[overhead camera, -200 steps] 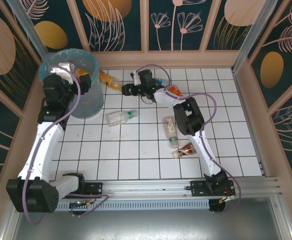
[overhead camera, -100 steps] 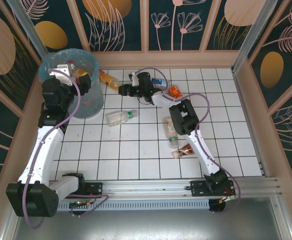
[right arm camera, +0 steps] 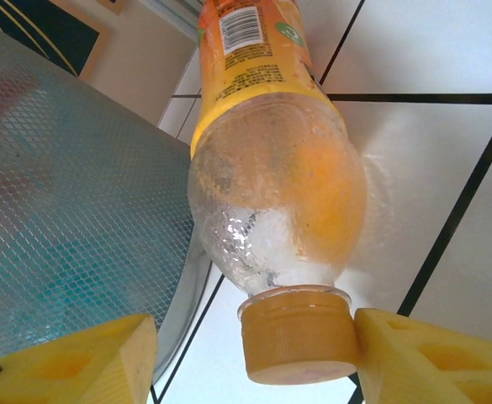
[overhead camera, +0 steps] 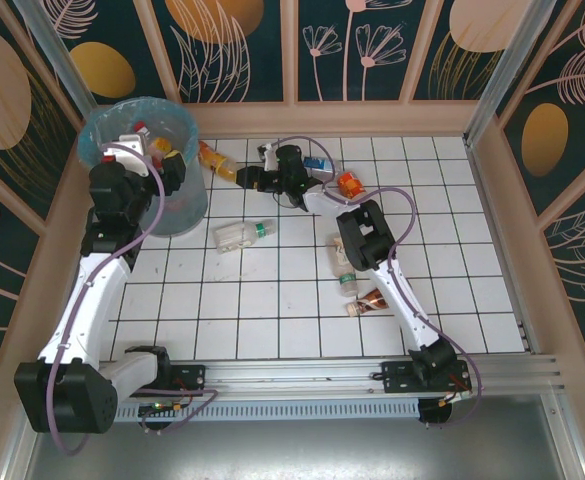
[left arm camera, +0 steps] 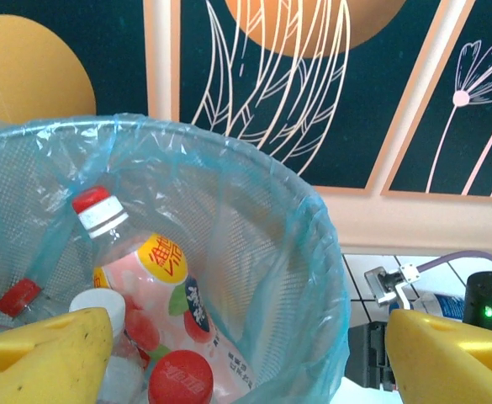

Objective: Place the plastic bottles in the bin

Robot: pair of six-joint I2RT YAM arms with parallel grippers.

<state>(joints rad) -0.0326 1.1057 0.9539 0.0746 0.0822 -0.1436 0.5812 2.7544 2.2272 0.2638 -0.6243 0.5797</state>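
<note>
right gripper (right arm camera: 254, 341) reaching round the cap of an orange bottle (right arm camera: 275, 194), jaws standing apart
the orange bottle is lying on the tiled table (right arm camera: 447, 50), its cap sitting between the fingers, right up against the right finger (right arm camera: 431, 362) and leaving a gap at the left one; the bin (right arm camera: 60, 210) is standing just left of this gripper. the left gripper (left arm camera: 250, 353) is hanging wide apart over the bin, with bottles (left arm camera: 157, 278) lying inside below it.
</note>
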